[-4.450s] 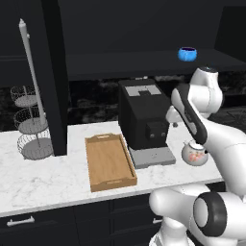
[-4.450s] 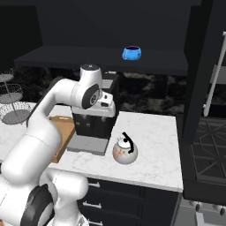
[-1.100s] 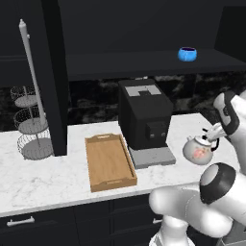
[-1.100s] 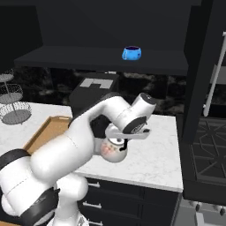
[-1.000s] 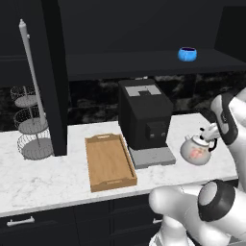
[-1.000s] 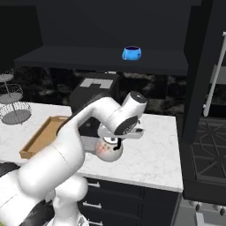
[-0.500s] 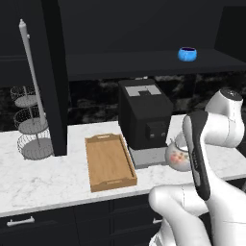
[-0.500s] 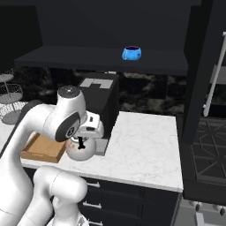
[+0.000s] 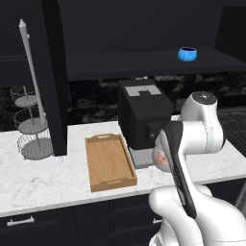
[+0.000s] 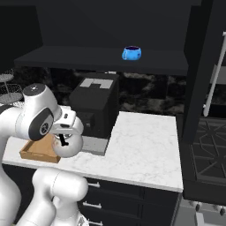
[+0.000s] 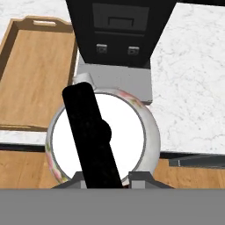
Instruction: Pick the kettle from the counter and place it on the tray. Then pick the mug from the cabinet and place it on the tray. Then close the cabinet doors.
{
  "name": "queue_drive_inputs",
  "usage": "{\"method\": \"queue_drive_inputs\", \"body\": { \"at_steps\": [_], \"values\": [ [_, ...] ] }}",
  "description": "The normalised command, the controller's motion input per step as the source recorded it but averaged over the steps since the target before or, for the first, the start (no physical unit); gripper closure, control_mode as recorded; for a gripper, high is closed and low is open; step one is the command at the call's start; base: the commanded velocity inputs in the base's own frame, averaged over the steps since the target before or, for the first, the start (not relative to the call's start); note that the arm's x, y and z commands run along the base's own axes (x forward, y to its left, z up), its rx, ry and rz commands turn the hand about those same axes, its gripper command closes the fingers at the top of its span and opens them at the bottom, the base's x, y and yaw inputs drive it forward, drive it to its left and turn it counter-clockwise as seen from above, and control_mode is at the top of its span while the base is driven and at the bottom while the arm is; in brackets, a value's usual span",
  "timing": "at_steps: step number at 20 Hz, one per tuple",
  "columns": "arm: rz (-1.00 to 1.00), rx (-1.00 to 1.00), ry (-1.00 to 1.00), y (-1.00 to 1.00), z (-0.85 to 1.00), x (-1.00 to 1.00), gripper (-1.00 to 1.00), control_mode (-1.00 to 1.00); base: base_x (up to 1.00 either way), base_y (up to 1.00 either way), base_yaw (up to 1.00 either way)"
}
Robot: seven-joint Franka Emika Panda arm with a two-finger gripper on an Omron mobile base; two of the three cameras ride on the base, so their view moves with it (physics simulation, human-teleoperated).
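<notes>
The tray (image 9: 109, 163) lies bare on the counter (image 9: 43, 178), open from above. Just to its right stands the tall black coffee machine (image 9: 143, 114), its grey base (image 11: 115, 81) just beside the tray's rim. The held kettle (image 11: 103, 136) hangs in front of the machine, over the counter's front edge. Left of the tray, an open cabinet door (image 9: 54, 77) and a wire rack (image 9: 31, 125) block that side. Right of the machine, the counter is free.

Kettle (image 9: 160, 157) behind arm, beside coffee machine (image 9: 142, 114); tray (image 9: 109, 161) bare; mug (image 9: 187, 53) on shelf.
</notes>
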Motion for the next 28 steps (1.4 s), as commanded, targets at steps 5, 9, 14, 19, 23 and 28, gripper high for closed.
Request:
{"method": "queue_drive_inputs", "body": {
  "at_steps": [5, 9, 14, 19, 23, 28],
  "values": [
    [0.00, 0.00, 0.00, 0.22, -0.03, 0.00, 1.00, -1.00, 0.00, 0.00, 0.00],
    [0.00, 0.00, 0.00, 0.76, 0.00, 0.00, 1.00, -1.00, 0.00, 0.00, 0.00],
    [0.00, 0.05, 0.00, 0.91, 0.00, 0.03, 1.00, -1.00, 0.00, 0.00, 0.00],
    [-0.01, 0.06, 0.02, 0.68, 0.05, 0.18, 1.00, -1.00, 0.00, 0.00, 0.00],
    [-0.07, 0.00, 0.02, 0.42, 0.00, 0.43, 1.00, -1.00, 0.00, 0.00, 0.00],
    [-0.09, 0.00, 0.00, 0.19, -0.01, 0.53, 1.00, -1.00, 0.00, 0.00, 0.00]
  ]
}}
